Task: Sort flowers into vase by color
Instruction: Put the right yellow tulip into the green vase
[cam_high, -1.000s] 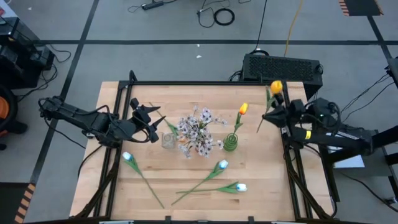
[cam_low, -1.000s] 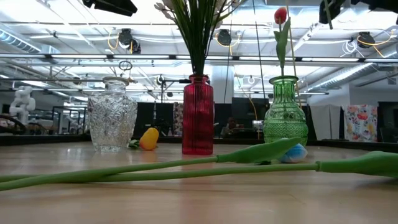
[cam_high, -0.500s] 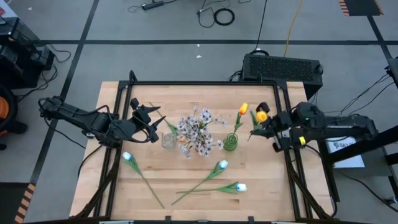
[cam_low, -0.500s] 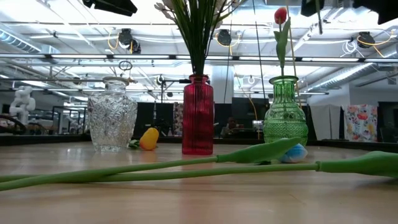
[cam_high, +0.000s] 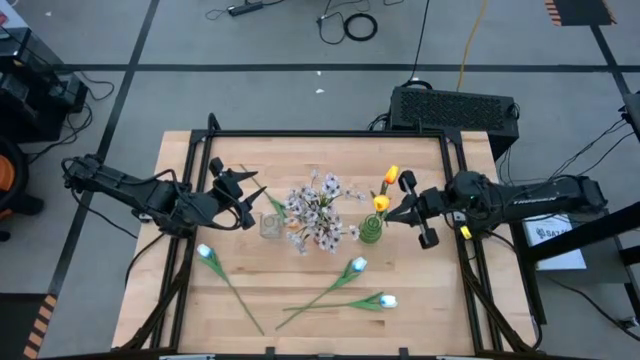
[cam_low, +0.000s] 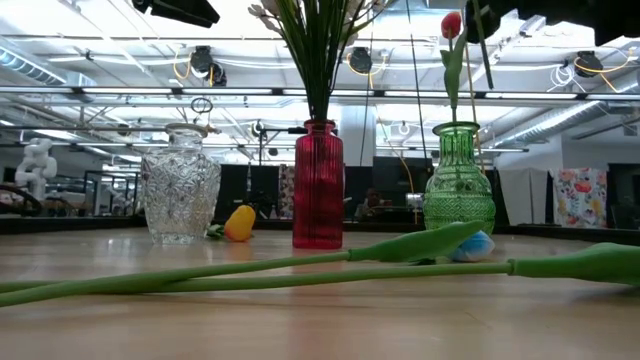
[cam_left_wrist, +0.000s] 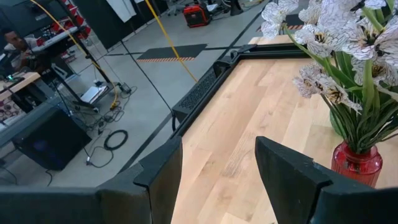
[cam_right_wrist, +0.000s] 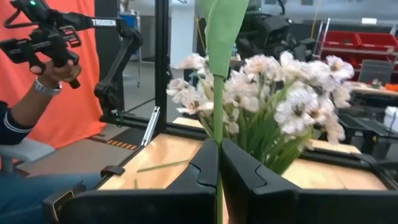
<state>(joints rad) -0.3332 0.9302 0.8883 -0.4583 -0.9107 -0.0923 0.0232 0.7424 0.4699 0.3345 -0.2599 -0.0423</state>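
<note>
My right gripper (cam_high: 396, 212) is shut on an orange-yellow tulip (cam_high: 381, 203), held just over the green vase (cam_high: 371, 232). A second orange tulip (cam_high: 391, 175) stands in that vase. The red vase (cam_low: 318, 190) holds a spray of pale pink-white blossoms (cam_high: 320, 212). The clear glass vase (cam_low: 181, 195) stands to its left. Three white-blue tulips (cam_high: 358, 265) lie flat on the table's near half. Another orange tulip (cam_low: 239, 222) lies behind the clear vase. My left gripper (cam_high: 245, 195) waits open, left of the clear vase. My right gripper pinches the tulip's green stem (cam_right_wrist: 217, 163) between its two fingers. The fingers come level from the table's right and lie across the stem. The tulip is lifted clear, roughly upright, its lower stem (cam_low: 487, 55) hanging at a slant above the green vase's mouth.
A black frame (cam_high: 330, 135) rims the table's far edge and sides. A person's hand (cam_right_wrist: 53, 68) with a controller shows beyond the table in the right wrist view. Bare wood lies between the vases and the far edge.
My right gripper has carried the orange tulip from the table's far right corner toward the left and a little down, rolling somewhat. The flower head has come from near the frame's right post to just above the green vase.
</note>
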